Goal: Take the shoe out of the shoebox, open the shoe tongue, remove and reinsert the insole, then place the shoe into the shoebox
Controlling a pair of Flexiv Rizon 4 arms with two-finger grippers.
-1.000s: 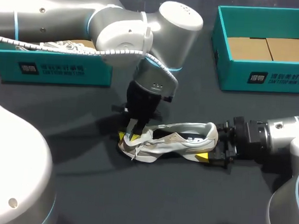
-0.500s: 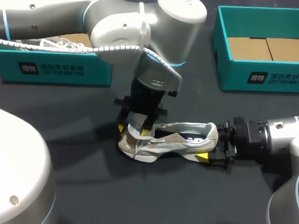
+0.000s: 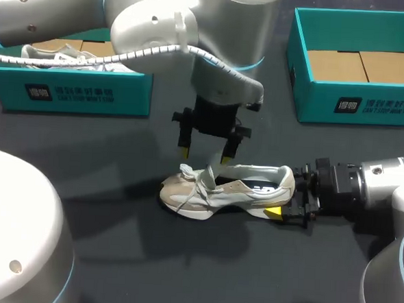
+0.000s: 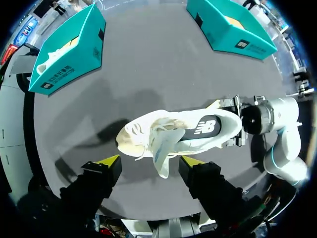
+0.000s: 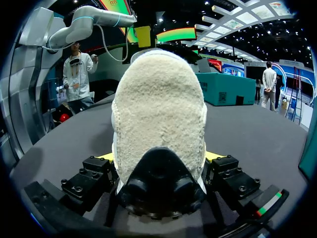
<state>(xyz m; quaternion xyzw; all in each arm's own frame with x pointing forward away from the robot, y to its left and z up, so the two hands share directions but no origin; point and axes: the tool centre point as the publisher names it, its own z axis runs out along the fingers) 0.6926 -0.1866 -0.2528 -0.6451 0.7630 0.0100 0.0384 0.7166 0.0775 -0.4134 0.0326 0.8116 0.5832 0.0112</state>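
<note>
Shoe [image 3: 223, 190]: a pale grey and white trainer is seen outside both boxes, lying upright on its sole on the dark table [image 3: 147, 265], toe towards the robot's left and heel towards its right.
Tongue [image 4: 163, 148]: it is seen folded out over the laces in the left wrist view; whether the insole is seated inside cannot be told.
Right gripper [image 3: 285, 198]: it is brought in low from the right at table height and is clamped on the heel of the shoe, one finger on each side. In the right wrist view the fleecy heel fills the space between the yellow tips, and contact on both sides appears firm.
Left gripper [image 3: 205, 154]: it is held above the lace area of the shoe, pointing down, with its fingers spread wide. Nothing is gripped, and a gap is left between the tips and the shoe.
Right shoebox [image 3: 356, 99]: a teal box is set at the far right of the table, well apart from the shoe, with only brown card seen in its bottom.
Left shoebox [image 3: 68, 92]: a matching teal box is set at the far left, partly hidden by the left arm.
Second shoe [image 3: 57, 55]: a light one with loose laces is seen lying inside the left shoebox.
</note>
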